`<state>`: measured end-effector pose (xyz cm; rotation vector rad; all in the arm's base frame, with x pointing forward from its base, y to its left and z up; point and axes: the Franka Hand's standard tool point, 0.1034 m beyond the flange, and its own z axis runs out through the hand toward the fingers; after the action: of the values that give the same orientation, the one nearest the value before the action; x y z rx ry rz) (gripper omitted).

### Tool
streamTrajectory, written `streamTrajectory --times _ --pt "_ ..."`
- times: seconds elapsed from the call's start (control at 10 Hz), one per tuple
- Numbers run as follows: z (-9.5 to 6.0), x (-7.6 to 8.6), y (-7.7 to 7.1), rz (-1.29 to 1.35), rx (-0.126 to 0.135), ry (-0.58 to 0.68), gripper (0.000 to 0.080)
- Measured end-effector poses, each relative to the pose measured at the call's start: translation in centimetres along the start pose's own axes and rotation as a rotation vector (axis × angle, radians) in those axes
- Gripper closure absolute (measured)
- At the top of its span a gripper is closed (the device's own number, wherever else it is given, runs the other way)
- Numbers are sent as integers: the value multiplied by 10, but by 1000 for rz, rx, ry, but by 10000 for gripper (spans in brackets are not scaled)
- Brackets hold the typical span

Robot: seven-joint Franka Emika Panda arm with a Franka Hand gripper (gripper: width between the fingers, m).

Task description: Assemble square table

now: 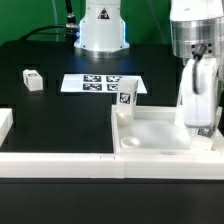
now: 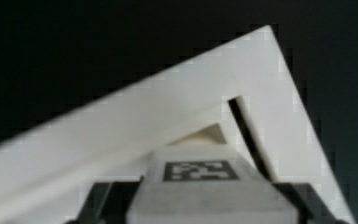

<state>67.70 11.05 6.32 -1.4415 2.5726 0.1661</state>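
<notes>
The white square tabletop (image 1: pixel 150 138) lies at the exterior view's lower right, rim up, with a round socket (image 1: pixel 128 143) in its near left corner. My gripper (image 1: pixel 200 118) stands over the tabletop's right side, shut on a white tagged leg (image 1: pixel 196 92) held upright. In the wrist view the leg (image 2: pixel 202 172) sits between my dark fingers (image 2: pixel 114 198), with a corner of the tabletop (image 2: pixel 176 105) beyond it. A second leg (image 1: pixel 126 96) stands by the tabletop's far left corner. A third leg (image 1: pixel 33 80) lies far left.
The marker board (image 1: pixel 97 84) lies flat in the middle, before the robot base (image 1: pixel 102 30). A long white border bar (image 1: pixel 60 160) runs along the front, with a short arm (image 1: pixel 5 125) at the left edge.
</notes>
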Motion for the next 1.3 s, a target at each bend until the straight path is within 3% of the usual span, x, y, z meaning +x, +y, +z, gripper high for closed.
streamTrajectory --times 0.1,0.4,0.5,0.6,0.7,1.1,1.3 --pt "1 -1 -2 12 29 -17 509" --pt "1 0 -2 -97 31 -11 499" --pt "1 -2 -2 -275 48 -1 321" --pt "1 -6 0 -489 48 14 189" --pt "1 -10 7 -640 28 36 162" --pt "0 -6 3 -1003 22 51 151" --pt "-6 5 -3 -1398 -32 99 151"
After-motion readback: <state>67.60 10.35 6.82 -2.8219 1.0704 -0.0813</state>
